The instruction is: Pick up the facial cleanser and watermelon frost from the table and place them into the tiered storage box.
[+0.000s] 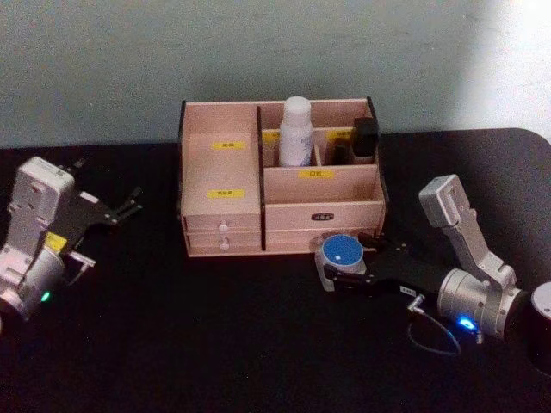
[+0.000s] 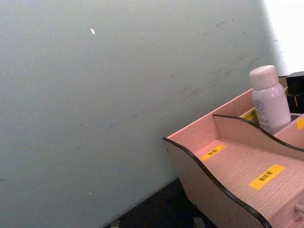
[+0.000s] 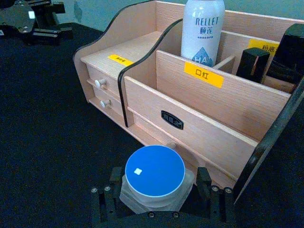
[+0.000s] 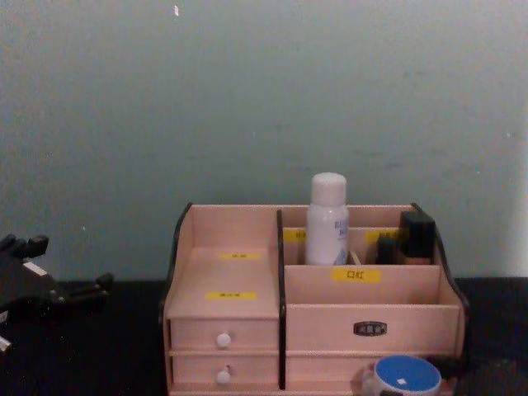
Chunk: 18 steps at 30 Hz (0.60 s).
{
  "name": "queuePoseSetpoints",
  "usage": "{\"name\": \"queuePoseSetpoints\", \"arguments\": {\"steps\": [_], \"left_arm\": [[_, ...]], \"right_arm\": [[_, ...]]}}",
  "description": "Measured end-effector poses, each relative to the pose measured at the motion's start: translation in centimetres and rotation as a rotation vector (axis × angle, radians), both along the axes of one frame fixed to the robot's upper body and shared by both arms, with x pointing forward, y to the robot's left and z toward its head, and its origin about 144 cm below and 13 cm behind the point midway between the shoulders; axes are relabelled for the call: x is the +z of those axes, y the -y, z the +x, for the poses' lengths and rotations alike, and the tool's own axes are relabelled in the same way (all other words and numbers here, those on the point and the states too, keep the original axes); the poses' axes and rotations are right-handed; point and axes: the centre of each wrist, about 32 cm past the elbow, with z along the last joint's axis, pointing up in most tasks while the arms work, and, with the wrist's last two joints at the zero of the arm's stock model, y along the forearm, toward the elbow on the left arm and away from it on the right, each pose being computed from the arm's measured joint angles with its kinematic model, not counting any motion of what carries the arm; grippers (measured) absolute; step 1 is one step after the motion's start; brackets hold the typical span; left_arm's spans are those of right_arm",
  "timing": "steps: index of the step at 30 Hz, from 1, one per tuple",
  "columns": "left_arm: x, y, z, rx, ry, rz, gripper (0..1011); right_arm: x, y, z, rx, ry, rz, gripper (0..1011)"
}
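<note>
R end effector [image 3: 156, 186] open on both sides of the upright watermelon frost [image 1: 341, 251] | jar on bench [image 1: 215, 344], touching-close before the tiered storage box [image 1: 219, 155] | I judge: lift, then carry forward over the front wall | facial cleanser [image 1: 295, 131] already in a rear compartment | L end effector [image 1: 127, 204] parked far left

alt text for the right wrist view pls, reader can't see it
The right gripper is open around the blue-lidded watermelon frost on the black table, just before the tiered storage box. The facial cleanser stands upright in a rear compartment; the left gripper sits far off.
</note>
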Motion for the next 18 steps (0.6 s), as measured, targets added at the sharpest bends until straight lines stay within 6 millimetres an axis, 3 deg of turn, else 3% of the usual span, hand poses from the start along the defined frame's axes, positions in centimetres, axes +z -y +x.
{"name": "queuePoseSetpoints", "arguments": {"steps": [18], "left_arm": [[0.0, 0.0, 0.0, 0.0, 0.0, 0.0, 1001]], "right_arm": [[-0.07, 0.08, 0.03, -0.006, -0.004, 0.005, 1000]]}}
